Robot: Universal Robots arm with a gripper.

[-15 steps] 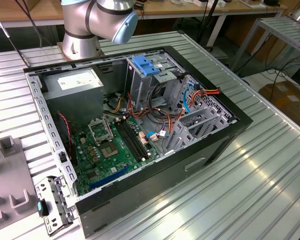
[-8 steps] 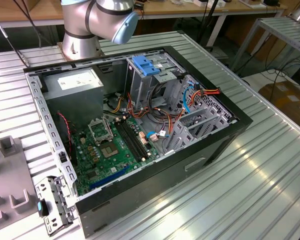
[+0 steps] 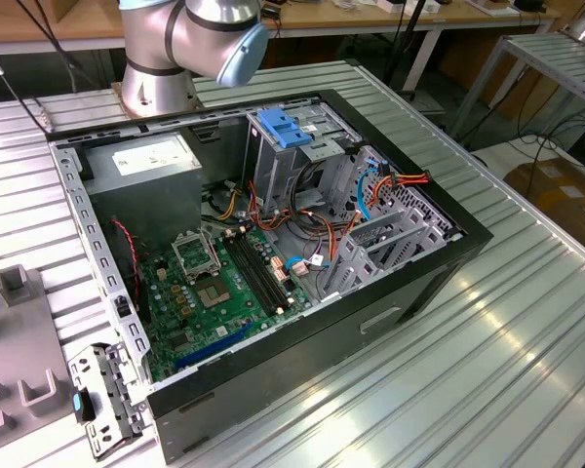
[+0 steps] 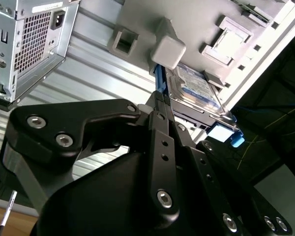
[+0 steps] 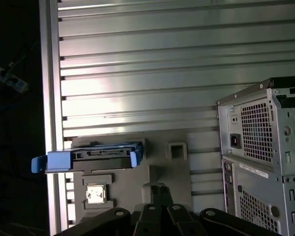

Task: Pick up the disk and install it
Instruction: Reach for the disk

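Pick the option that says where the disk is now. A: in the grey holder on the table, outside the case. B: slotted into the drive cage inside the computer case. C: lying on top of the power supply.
A: in the first wrist view the disk sits in the grey holder on the table, apart from the computer case.

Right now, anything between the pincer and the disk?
Nothing visible. In the first wrist view the disk stands on edge in its grey holder, apart from the pincer, with bare holder plate in the gap.
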